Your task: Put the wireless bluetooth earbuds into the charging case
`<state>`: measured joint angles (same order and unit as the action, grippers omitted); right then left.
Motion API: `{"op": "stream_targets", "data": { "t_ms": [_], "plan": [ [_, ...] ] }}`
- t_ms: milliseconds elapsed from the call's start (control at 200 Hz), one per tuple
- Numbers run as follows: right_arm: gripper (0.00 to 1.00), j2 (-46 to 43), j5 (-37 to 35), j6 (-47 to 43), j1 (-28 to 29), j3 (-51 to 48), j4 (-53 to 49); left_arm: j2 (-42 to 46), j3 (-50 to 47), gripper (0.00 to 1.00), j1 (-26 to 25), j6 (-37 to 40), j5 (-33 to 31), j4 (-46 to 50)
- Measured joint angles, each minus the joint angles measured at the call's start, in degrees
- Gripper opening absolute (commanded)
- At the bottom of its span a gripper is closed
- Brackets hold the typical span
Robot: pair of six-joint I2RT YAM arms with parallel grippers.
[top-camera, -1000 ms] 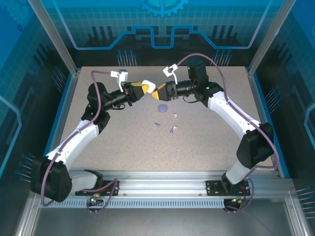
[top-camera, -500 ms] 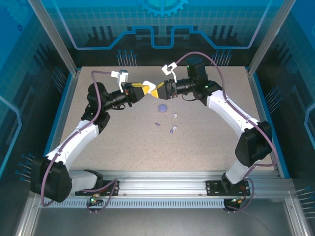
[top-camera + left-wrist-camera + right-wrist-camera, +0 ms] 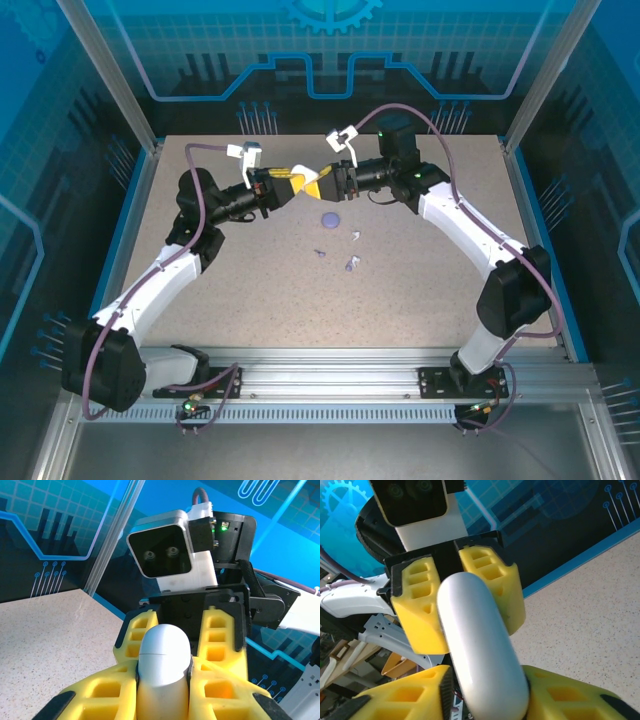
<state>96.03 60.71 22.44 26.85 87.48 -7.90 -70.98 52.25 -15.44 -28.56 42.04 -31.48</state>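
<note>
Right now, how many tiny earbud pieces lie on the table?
3 earbud pieces: one near-right of the purple disc, one near-left of it, one nearer still. More may be hidden.

Far middle crowded, near half open
The far middle is taken by the left gripper (image 3: 293, 176) and right gripper (image 3: 320, 184), the left clamped on the case (image 3: 162, 660), the right still closing on it; nearer, the table (image 3: 230, 290) is obstructed only by a disc (image 3: 330, 219) and scattered earbuds (image 3: 351, 264).

The speckled beige surface (image 3: 250, 285) carries a flat round purple disc (image 3: 330, 219) near its middle. Toward the arm bases from the disc lie the tiny pale earbuds (image 3: 351, 264), three small bits set apart from one another, none touching the disc.
</note>
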Motion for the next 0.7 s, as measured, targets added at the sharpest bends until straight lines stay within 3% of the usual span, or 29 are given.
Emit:
{"op": "stream_targets", "data": {
  "t_ms": [205,455,575,695],
  "plan": [
    [0.22,0.0,-0.2,-1.5,-0.2,0.1,-1.1,0.0,0.1,0.25,0.0,0.0,0.3,0.3],
    [0.20,0.0,-3.4,-7.4,0.0,3.0,-10.2,0.0,2.2,0.71,-0.1,2.5,0.2,7.4],
    [0.21,0.0,-5.1,-10.7,-0.2,3.7,-15.0,-0.4,5.5,0.80,-0.1,4.0,0.3,13.0],
    [0.21,0.0,-6.3,-13.8,-0.9,3.8,-19.8,-0.6,8.9,0.80,0.1,6.4,0.5,19.0]
  ]
}}
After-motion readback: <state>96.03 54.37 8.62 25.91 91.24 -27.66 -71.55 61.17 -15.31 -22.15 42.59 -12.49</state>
